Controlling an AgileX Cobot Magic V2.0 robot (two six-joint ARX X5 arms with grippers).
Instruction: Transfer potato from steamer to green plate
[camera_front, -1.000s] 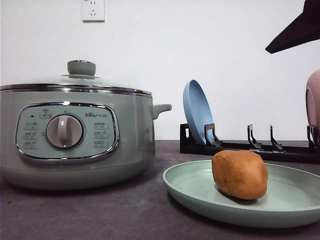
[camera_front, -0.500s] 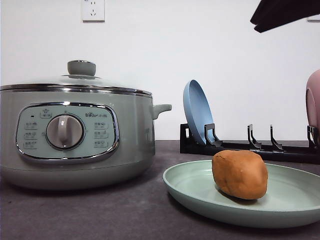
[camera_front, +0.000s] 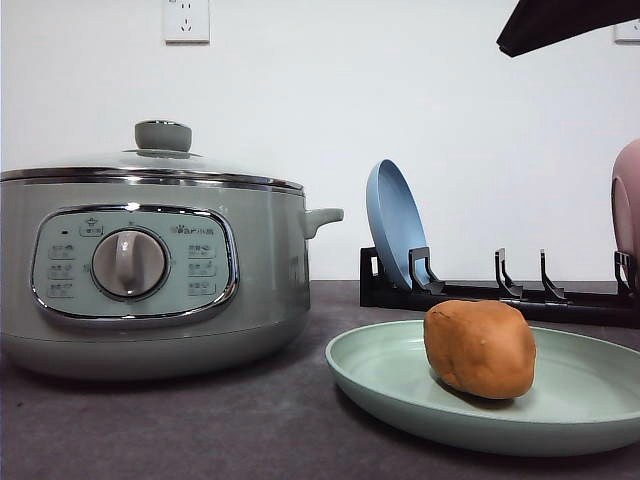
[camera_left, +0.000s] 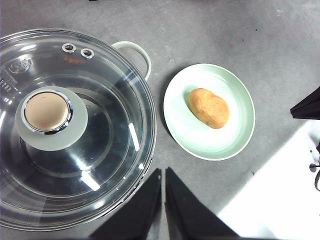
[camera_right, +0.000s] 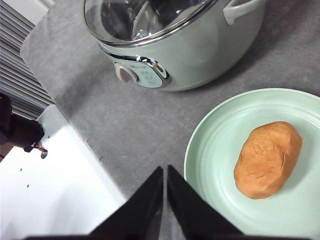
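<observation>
While the smooth orange-brown potato (camera_front: 480, 349) lies on the wide, shallow, pale sage-green plate (camera_front: 380, 385), both grippers hang above the dark grey table (camera_front: 200, 430) with nothing in them. Seen from the front, the potato sits a little toward 9 o'clock of the plate's middle, well inside the raised rim, with bare plate all round it. The plate stands at 3 o'clock of the large pale sage-green steamer (camera_front: 150, 270) with its chrome rim and round dial; a strip of open tabletop separates the two, and the steamer's side handle (camera_front: 322, 217) juts toward the plate without reaching it. The knobbed glass lid (camera_left: 65, 135) sits closed on the steamer.

At 12 o'clock of the plate, against the white wall, a black dish rack (camera_front: 500, 290) holds a blue plate (camera_front: 395, 235) on edge at its near end and a pink plate (camera_front: 627, 210) at the frame's edge, with free slots between.

The left gripper (camera_left: 163, 200) has its dark fingers pressed together, empty, above the table edge just beside the steamer's rim. The right gripper (camera_right: 165, 200) is likewise pressed together and empty, above bare tabletop beside the plate's rim, the potato well clear of it.
</observation>
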